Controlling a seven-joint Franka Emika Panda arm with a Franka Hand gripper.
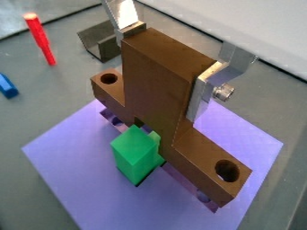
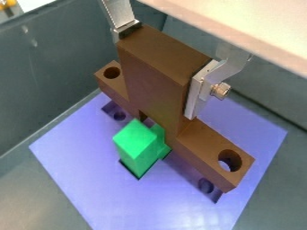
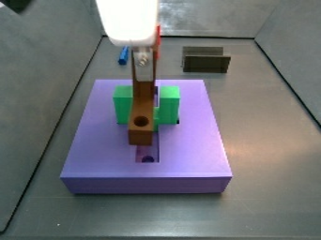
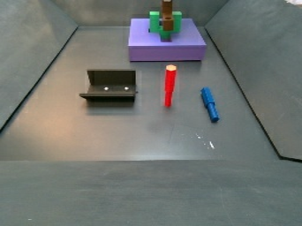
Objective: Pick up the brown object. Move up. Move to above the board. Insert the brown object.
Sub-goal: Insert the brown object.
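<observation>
Red peg [image 4: 170, 85] shows beside gripper [image 1: 168, 56] holding brown object [image 1: 162, 99].

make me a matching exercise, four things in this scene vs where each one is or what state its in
Things:
1. brown object
2. green block
3. red peg
4. fixture

Places or states:
A. standing upright on the grey floor, away from the board
B. sitting on the board on both sides of the groove
C. clamped between the fingers of the gripper, over the groove
D. on the floor, a dark bracket, apart from the red peg

Pairs: 1-C, 2-B, 3-A, 4-D
</observation>
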